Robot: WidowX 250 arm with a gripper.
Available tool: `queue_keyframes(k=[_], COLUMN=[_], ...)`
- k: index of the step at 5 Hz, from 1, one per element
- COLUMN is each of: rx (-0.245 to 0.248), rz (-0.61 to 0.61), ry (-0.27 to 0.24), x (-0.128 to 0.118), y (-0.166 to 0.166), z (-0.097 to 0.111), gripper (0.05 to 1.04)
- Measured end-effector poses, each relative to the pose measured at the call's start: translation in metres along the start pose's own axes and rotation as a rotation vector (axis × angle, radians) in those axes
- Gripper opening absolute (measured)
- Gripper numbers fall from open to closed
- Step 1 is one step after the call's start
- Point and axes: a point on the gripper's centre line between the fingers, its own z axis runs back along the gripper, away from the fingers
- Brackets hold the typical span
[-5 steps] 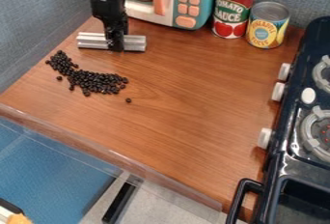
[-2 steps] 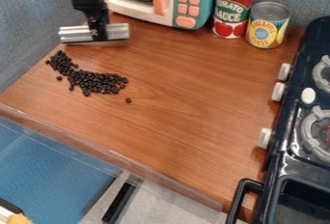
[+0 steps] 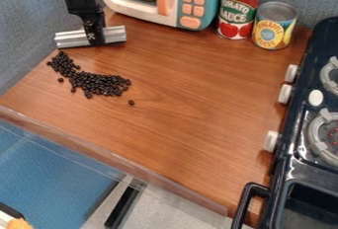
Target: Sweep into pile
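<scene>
At the upper left, the black gripper [image 3: 94,35] hangs down, shut on a silver metal bar [image 3: 115,34] that lies crosswise in its fingers, low over the wood counter. Just in front of the bar, black beans [image 3: 96,83] form a band slanting from the counter's left edge toward the middle. A single bean [image 3: 131,102] lies apart at the band's right end, and a few others sit loose along its left and lower side. Whether the bar touches the counter, I cannot tell.
A toy microwave [image 3: 191,1] stands behind and right of the gripper, with a tomato sauce can [image 3: 238,10] and a pineapple can [image 3: 273,25] beside it. A toy stove [image 3: 310,124] borders the right side. A clear ledge [image 3: 119,163] runs along the front edge.
The gripper has moved left with the metal bar, which looks slightly more tilted. The beans lie as before.
</scene>
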Motion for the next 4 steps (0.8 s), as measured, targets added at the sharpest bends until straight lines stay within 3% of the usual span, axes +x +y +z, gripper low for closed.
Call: queue_keyframes(k=[1, 4], rx=[0.004, -0.026], rz=[0.014, 0.067], ry=[-0.012, -0.012], x=[0.002, 0.006], y=[0.007, 0.035], z=[-0.006, 0.002], gripper=[0.378, 0.378])
